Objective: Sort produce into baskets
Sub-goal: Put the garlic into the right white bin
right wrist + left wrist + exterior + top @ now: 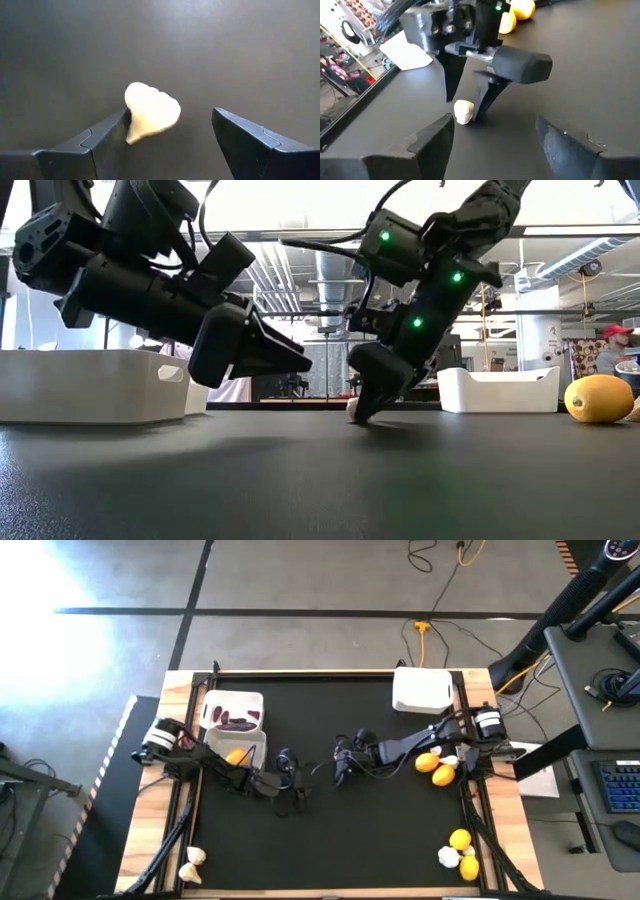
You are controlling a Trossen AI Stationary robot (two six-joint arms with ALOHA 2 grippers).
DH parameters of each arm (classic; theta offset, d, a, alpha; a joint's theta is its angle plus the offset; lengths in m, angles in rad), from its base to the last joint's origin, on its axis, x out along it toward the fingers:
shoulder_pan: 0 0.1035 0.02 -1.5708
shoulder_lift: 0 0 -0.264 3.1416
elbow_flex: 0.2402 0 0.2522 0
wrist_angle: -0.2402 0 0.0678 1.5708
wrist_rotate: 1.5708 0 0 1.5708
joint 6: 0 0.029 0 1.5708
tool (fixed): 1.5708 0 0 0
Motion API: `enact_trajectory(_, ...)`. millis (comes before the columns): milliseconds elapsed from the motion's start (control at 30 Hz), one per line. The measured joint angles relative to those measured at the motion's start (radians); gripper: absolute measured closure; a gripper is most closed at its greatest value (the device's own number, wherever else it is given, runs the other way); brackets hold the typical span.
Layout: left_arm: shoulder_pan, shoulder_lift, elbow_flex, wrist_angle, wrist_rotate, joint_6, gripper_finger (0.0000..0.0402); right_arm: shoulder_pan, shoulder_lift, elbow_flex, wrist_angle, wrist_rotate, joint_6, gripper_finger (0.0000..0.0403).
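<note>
Two dark fingers [105, 137] of the right pincer [167, 142] are filling the foreground of the right wrist view, standing wide apart with a white garlic bulb [150, 111] lying between them. One finger is touching the bulb's side; the other is standing clear of it, so nothing is being gripped. The bulb is lying on its side on the black surface [330, 840], its long axis running roughly flat, its narrow tip pointing back toward the pincer and its rounded end pointing away.

Going by size: the black surface is carrying three white baskets. One basket [422, 690] is sitting at the far right, a second basket [234, 710] at the far left is holding dark purple pieces [236, 723], and a third basket [250, 745] just in front of it is holding a lemon [235, 755].

In the high view the right pincer [342, 762] is reaching down to the middle of the surface, fingertips at the bulb. The left pincer [290, 790] is hovering just beside it, fingers also wide apart and holding nothing, pointing at the bulb [463, 111].

Lemons [435, 768] are lying near the right arm's base, and more lemons and garlic [458, 852] are lying at the near right corner. Two more garlic bulbs are lying at the near left corner.
</note>
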Motion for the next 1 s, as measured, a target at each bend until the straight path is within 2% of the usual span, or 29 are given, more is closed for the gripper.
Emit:
enact_trajectory(267,0.0,0.012,-0.016,0.033,-0.01,0.022,0.0139,-0.024,0.031,0.003,0.065,-0.025,0.009,0.0165)
enact_trajectory(533,0.0,0.011,-0.035,0.039,-0.053,0.015,0.0139,-0.053,-0.01,0.002,-0.022,-0.047,0.002,0.0258)
enact_trajectory(633,-0.002,0.01,-0.038,0.04,-0.052,0.011,0.0139,-0.09,-0.061,0.018,-0.151,-0.038,-0.03,0.0294)
enact_trajectory(733,-0.003,0.01,-0.041,0.041,-0.052,0.01,0.0139,-0.152,-0.14,0.076,-0.381,0.07,-0.009,0.0315)
enact_trajectory(867,-0.003,0.01,-0.042,0.044,-0.053,0.008,0.0139,-0.267,-0.238,0.144,-0.675,0.312,0.097,0.0314)
enact_trajectory(933,-0.004,0.01,-0.042,0.047,-0.052,0.008,0.0139,-0.346,-0.291,0.154,-0.733,0.379,0.158,0.0306)
enact_trajectory(1000,-0.004,0.01,-0.042,0.047,-0.052,0.007,0.0139,-0.443,-0.335,0.15,-0.731,0.385,0.208,0.0303)
